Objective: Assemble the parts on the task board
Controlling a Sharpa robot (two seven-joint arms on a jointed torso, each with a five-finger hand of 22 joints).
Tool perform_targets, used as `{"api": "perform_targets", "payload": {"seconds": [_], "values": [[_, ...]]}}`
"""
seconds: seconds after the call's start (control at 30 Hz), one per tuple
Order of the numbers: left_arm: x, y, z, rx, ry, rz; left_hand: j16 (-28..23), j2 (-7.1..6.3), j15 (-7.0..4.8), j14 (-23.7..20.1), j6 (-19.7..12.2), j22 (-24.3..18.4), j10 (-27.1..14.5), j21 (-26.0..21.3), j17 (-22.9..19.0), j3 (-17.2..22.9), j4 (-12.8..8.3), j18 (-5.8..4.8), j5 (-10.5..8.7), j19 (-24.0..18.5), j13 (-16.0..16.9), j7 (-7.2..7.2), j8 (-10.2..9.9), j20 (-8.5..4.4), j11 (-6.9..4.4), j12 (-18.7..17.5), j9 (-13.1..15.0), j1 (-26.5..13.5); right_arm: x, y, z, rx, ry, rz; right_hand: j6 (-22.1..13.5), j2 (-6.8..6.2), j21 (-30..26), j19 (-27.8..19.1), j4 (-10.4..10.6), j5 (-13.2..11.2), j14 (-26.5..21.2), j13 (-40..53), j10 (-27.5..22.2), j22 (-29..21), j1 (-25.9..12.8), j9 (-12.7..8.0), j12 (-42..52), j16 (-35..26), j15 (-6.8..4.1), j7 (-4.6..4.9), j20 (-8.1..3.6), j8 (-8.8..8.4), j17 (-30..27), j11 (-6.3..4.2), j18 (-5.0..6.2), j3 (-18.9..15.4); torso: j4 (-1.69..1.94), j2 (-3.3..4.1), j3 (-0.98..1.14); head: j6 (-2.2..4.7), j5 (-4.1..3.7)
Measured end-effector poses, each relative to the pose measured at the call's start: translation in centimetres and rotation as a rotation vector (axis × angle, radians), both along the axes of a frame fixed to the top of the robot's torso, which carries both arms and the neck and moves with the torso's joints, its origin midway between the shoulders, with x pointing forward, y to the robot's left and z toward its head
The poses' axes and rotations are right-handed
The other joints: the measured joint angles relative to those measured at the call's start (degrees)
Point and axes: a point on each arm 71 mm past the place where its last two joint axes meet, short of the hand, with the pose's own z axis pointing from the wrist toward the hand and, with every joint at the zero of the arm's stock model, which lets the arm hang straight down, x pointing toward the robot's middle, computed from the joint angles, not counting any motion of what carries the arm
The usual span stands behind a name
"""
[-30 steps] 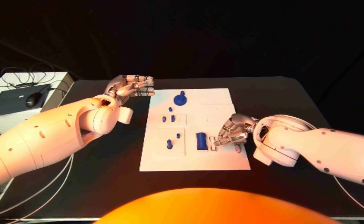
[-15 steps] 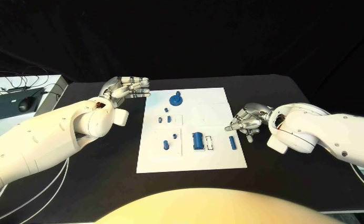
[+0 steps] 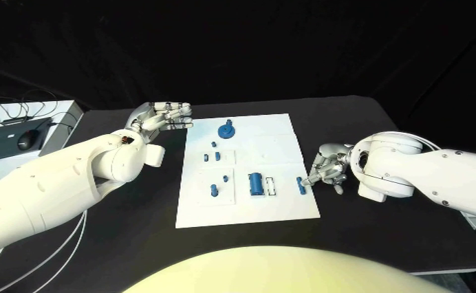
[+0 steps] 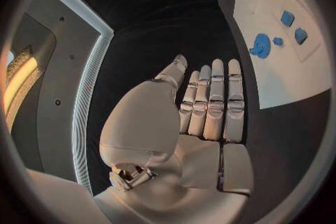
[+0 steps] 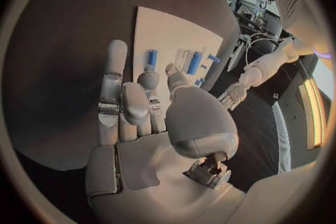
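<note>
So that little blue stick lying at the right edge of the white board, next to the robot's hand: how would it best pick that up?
Probably by pinching the small blue rod across its narrow middle, coming down from above. It lies flat on the white task board with its long sides free, and the right hand is just beside it, so fingers could likely close on both sides without touching the larger blue cylinder nearby.

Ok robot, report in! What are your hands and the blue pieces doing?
Left hand open, beside task board. Right hand nearly closed, off the edge. Blue parts on board. Nothing blocking.
</note>
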Motion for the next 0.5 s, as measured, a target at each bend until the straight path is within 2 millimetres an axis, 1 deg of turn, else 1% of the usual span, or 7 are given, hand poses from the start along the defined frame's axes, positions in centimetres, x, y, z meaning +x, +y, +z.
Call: {"api": "perform_targets", "payload": {"seconds": [0.1, 0.13, 0.23, 0.27, 0.33, 0.4, 0.5], "values": [[0.0, 0.0, 0.0, 0.0, 0.0, 0.0, 0.0, 0.0, 0.0, 0.0, 0.0, 0.0, 0.0, 0.0, 0.0, 0.0, 0.0, 0.0, 0.0, 0.0, 0.0, 0.0, 0.0, 0.0, 0.0, 0.0, 0.0, 0.0, -0.2, 0.3, -0.4, -0.035, 0.002, 0.013, 0.2, -0.06, 0.0, 0.0, 0.2, 0.0, 0.1, 0.1, 0.1, 0.1, -0.1, 0.3, 0.0, 0.3, -0.09, -0.15, 0.0, 0.41, 0.1, -0.09, 0.0, -0.2, 0.02, 0.0, -0.02, 0.0, -0.07], [0.0, 0.0, 0.0, 0.0, 0.0, 0.0, 0.0, 0.0, 0.0, 0.0, 0.0, 0.0, 0.0, 0.0, 0.0, 0.0, 0.0, 0.0, 0.0, 0.0, 0.0, 0.0, 0.0, 0.0, 0.0, 0.0, 0.0, 0.0, -0.2, 0.4, -0.5, -0.044, 0.002, 0.015, 0.2, -0.45, 0.0, 0.0, 0.2, 0.0, 0.2, 0.4, 0.1, 0.1, -0.4, 0.8, 0.0, 0.3, -0.22, -0.15, 0.0, 0.65, 0.3, -0.09, 0.0, -0.2, 0.04, 0.0, -0.02, 0.0, -0.08], [0.0, 0.0, 0.0, 0.0, 0.0, 0.0, 0.0, 0.0, 0.0, 0.0, 0.0, 0.0, 0.0, 0.0, 0.0, 0.0, 0.0, 0.0, 0.0, 0.0, 0.0, 0.0, 0.0, 0.0, 0.0, 0.0, 0.0, 0.0, -0.3, 0.7, -0.8, -0.068, -0.001, 0.021, 0.4, -0.19, 0.3, 0.0, 0.2, 0.3, 0.2, 0.8, 0.6, 0.2, -0.7, 1.7, 0.0, 0.6, -0.22, -0.16, -0.44, 1.04, 0.6, -0.21, 0.0, -0.2, 0.08, 0.0, -0.02, 0.0, -0.04], [0.0, 0.0, 0.0, 0.0, 0.0, 0.0, 0.0, 0.0, 0.0, 0.0, 0.0, 0.0, 0.0, 0.0, 0.0, 0.0, 0.0, 0.0, 0.0, 0.0, 0.0, 0.0, 0.0, 0.0, 0.0, 0.0, 0.0, 0.0, -0.3, 0.8, -0.9, -0.073, -0.002, 0.023, 0.4, -0.43, 0.3, 0.0, 0.2, 0.3, 0.2, 0.9, 0.6, 0.3, -0.9, 2.2, 0.0, 0.6, -0.22, -0.16, -0.44, 1.32, 0.8, -0.21, 0.0, -0.2, 0.08, 0.0, -0.02, 0.0, -0.02], [0.0, 0.0, 0.0, 0.0, 0.0, 0.0, 0.0, 0.0, 0.0, 0.0, 0.0, 0.0, 0.0, 0.0, 0.0, 0.0, 0.0, 0.0, 0.0, 0.0, 0.0, 0.0, 0.0, 0.0, 0.0, 0.0, 0.0, 0.0, -0.3, 1.0, -1.1, -0.085, -0.006, 0.025, 0.4, -0.41, 0.3, 0.0, 0.1, 0.2, 0.2, 1.0, 0.6, 0.3, -0.9, 2.8, 0.0, 0.8, -0.22, -0.16, -0.44, 1.51, 0.9, -0.21, 0.0, -0.1, 0.09, 0.01, -0.02, 0.0, -0.01], [0.0, 0.0, 0.0, 0.0, 0.0, 0.0, 0.0, 0.0, 0.0, 0.0, 0.0, 0.0, 0.0, 0.0, 0.0, 0.0, 0.0, 0.0, 0.0, 0.0, 0.0, 0.0, 0.0, 0.0, 0.0, 0.0, 0.0, 0.0, -0.3, 1.2, -1.2, -0.093, -0.01, 0.027, 0.1, -0.19, 0.4, 0.0, -0.1, 0.2, 0.2, 1.2, 0.6, 0.4, -1.1, 4.0, 0.0, 0.8, -0.22, -0.37, -0.44, 1.77, 1.0, -0.21, 0.0, 0.1, 0.1, 0.02, -0.02, 0.0, -0.01], [0.0, 0.0, 0.0, 0.0, 0.0, 0.0, 0.0, 0.0, 0.0, 0.0, 0.0, 0.0, 0.0, 0.0, 0.0, 0.0, 0.0, 0.0, 0.0, 0.0, 0.0, 0.0, 0.0, 0.0, 0.0, 0.0, 0.0, 0.0, -0.4, 1.7, -1.7, -0.102, -0.009, 0.033, 0.0, -0.22, 0.4, 0.0, -0.1, 0.2, 0.2, 1.3, 0.6, 0.4, -1.4, 4.6, 0.0, 0.8, -0.22, -0.48, -0.44, 1.77, 1.1, -0.21, 0.0, 0.1, 0.11, 0.04, -0.02, 0.0, 0.07]]}}
